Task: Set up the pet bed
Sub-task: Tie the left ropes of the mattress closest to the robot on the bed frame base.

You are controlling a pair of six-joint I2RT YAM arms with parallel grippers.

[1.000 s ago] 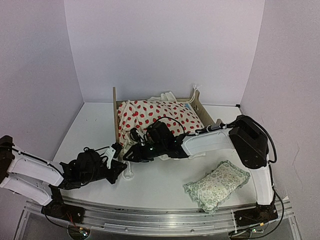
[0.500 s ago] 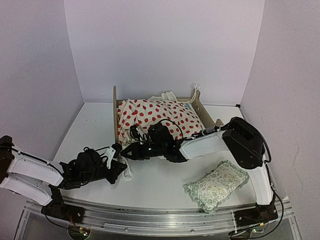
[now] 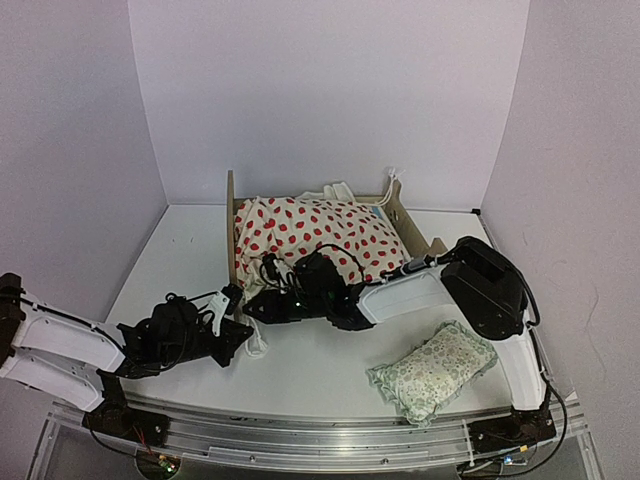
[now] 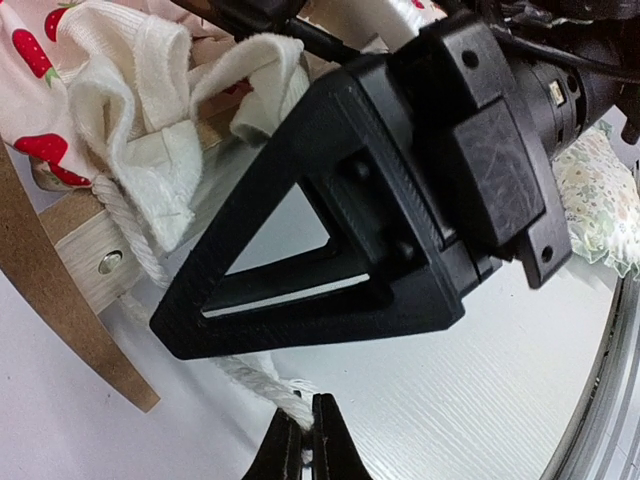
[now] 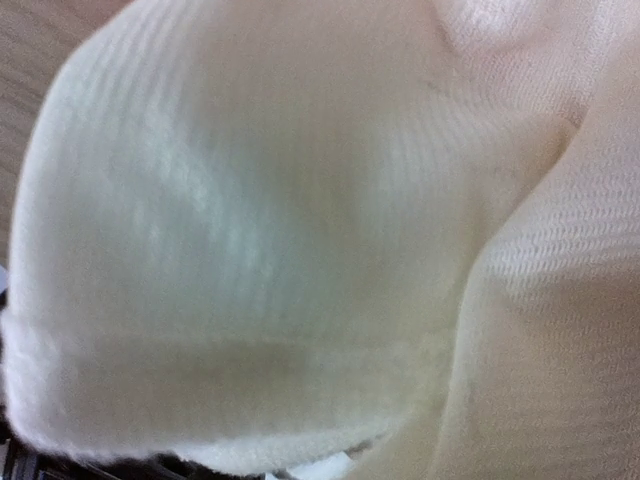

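Right pincer (image 3: 258, 305) is at the near edge of the pet bed (image 3: 231, 225), nose in cream fabric (image 5: 300, 250); cannot tell its grip. Left pincer (image 4: 312, 440) stays clenched on white rope (image 4: 135, 245). Bed sits mid-worktop (image 3: 320, 372); probably still fixing 1 corner.

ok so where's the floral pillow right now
Top view: the floral pillow lies on the table at near right, beside the right arm's base, apart from the pet bed.

The cushion (image 3: 318, 228) lies in the pet bed (image 3: 231, 236) at the desk's (image 3: 320, 368) rear centre, the pillow (image 3: 435, 368) on the desk to its front right, and the rope (image 4: 125, 225) runs from its near-left corner to my left tool (image 4: 312, 430).
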